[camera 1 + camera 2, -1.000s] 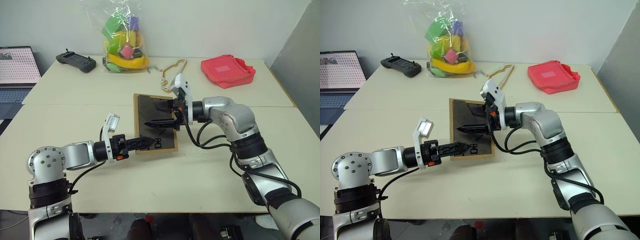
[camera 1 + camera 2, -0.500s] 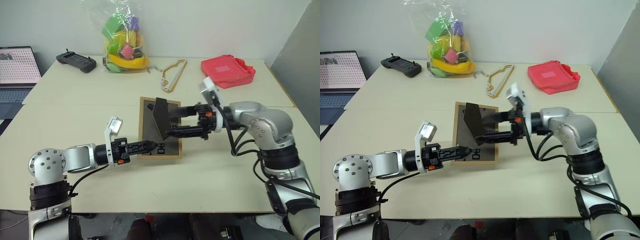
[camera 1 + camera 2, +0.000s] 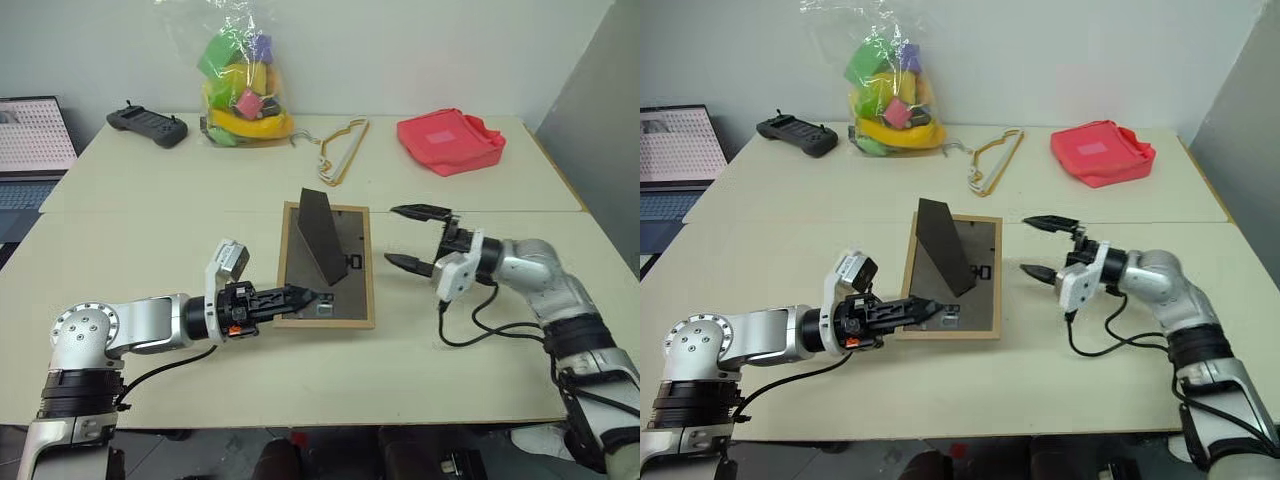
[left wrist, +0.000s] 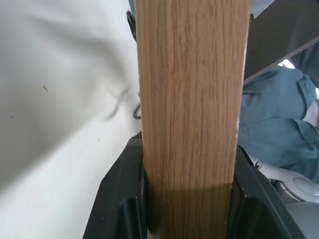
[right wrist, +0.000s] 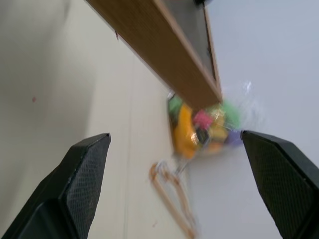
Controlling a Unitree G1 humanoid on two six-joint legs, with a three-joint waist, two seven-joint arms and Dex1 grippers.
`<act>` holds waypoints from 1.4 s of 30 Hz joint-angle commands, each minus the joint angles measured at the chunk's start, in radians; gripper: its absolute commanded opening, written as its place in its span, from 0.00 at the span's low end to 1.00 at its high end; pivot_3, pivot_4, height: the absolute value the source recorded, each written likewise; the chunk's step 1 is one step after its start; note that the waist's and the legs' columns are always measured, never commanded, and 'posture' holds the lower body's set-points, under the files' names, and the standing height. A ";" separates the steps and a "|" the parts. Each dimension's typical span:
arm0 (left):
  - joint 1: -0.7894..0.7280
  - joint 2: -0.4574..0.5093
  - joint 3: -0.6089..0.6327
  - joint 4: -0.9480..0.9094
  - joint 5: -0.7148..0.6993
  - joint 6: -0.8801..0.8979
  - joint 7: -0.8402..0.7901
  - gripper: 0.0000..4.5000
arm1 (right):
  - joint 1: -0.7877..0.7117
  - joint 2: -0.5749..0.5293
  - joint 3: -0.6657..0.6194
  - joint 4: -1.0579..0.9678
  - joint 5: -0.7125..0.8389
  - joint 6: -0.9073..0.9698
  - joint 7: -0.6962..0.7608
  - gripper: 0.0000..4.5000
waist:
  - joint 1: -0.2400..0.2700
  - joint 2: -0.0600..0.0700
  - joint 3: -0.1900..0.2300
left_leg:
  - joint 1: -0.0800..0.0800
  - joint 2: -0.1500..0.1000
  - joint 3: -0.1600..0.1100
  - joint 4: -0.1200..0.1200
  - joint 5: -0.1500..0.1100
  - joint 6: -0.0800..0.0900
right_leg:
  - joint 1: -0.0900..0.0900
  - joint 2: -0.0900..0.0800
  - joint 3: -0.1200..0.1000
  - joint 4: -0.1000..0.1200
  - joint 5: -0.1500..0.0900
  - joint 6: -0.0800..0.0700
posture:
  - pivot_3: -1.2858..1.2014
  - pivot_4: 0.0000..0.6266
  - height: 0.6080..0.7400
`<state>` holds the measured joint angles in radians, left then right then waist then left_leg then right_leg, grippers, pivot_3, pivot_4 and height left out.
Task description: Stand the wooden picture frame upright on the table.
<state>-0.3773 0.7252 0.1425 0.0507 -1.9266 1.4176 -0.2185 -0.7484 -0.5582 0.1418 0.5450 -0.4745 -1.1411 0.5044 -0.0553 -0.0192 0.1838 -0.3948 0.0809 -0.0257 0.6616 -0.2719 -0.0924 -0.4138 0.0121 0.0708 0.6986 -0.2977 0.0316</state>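
My left pincer [image 3: 305,296] was clamped on the frame [image 3: 352,262], its fingers [image 4: 119,199] pinching the near wooden edge from either side, the grain of that edge rising straight out between them in my wrist view. The frame was held back-up off the table [image 3: 150,240], just ahead of that pincer, with its dark stand [image 3: 322,240] folded out and sticking up like a little wedge over the back panel. My right pincer [image 3: 412,237] hung just off the frame's right edge, apart from it, its two black fingers spread wide and gripping nothing; through that wrist view the frame's wooden side ran past just beyond the fingertips. Well beyond both pincers, at the far side of the table, sat a clear bag of toys [image 3: 243,85], a hanger [image 3: 340,150] beside it, a red pouch [image 3: 450,140] off past my right pincer, and a black controller [image 3: 147,125] far out past my left. A laptop [image 3: 35,140] showed at the far left edge
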 commanded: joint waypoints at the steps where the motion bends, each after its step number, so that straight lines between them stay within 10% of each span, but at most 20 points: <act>1: 0.004 0.024 -0.011 -0.047 -0.046 -0.028 -0.049 0.29 | -0.073 0.053 -0.016 0.025 -0.178 -0.102 -0.245 0.98 | 0.000 0.000 0.000 | 0.000 0.000 0.000 0.000 0.000 0.000 | 0.000 0.000 0.000 0.000 0.000 0.000 | 0.52 0.24 1.00; 6: 0.019 0.032 -0.026 -0.068 -0.046 -0.052 -0.066 0.29 | -0.109 0.072 0.045 0.024 -0.316 -0.158 -0.382 0.98 | 0.005 0.000 0.000 | 0.000 -0.001 0.000 0.000 0.000 -0.001 | 0.000 -0.001 0.000 0.000 0.000 0.000 | 0.52 0.24 1.00; 20: 0.045 0.057 -0.038 -0.108 -0.046 -0.088 -0.075 0.29 | -0.157 0.032 0.150 0.068 -0.423 -0.121 -0.569 0.36 | 0.006 0.000 0.000 | 0.000 -0.001 0.000 0.001 0.000 0.000 | 0.001 -0.002 0.000 0.000 0.000 0.000 | 0.52 0.24 1.00; 25: 0.054 0.065 0.008 -0.098 -0.046 -0.145 -0.034 0.58 | -0.186 0.013 0.167 0.120 -0.360 -0.121 -0.551 0.29 | 0.007 0.000 0.000 | 0.000 -0.001 0.000 0.001 0.000 0.000 | 0.002 -0.002 0.000 0.000 0.000 0.000 | 0.52 0.24 1.00; 30: 0.077 0.158 0.150 -0.044 -0.040 -0.228 0.023 0.80 | -0.178 0.023 0.245 0.214 0.137 -0.053 -0.229 0.29 | 0.001 -0.001 0.000 | 0.001 -0.001 0.000 0.001 0.000 0.000 | 0.002 -0.002 0.000 0.000 0.000 0.000 | 0.52 0.24 1.00; 36: 0.241 0.213 0.302 -0.345 0.166 -0.319 0.064 1.00 | -0.124 0.140 0.175 0.024 0.816 0.774 0.411 0.29 | -0.005 -0.001 0.000 | 0.001 0.000 -0.001 0.000 0.000 0.000 | 0.004 -0.005 -0.002 -0.001 0.000 0.000 | 0.52 0.24 1.00; 42: 0.336 0.114 0.186 -0.764 0.620 -0.520 0.114 1.00 | -0.226 0.267 0.090 0.181 0.903 1.217 0.519 0.29 | 0.020 0.000 0.001 | 0.001 -0.001 0.000 0.000 0.000 -0.001 | 0.004 -0.004 -0.002 -0.001 0.000 0.000 | 0.52 0.24 1.00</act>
<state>-0.0561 0.8704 0.3559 -0.6151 -1.4647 0.9886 -0.1157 -0.9200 -0.3099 0.2847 0.6961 0.3874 -0.0326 0.9820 -0.0355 -0.0189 0.1844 -0.3933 0.0796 -0.0251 0.6622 -0.2715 -0.0931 -0.4096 0.0078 0.0690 0.6979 -0.2976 0.0314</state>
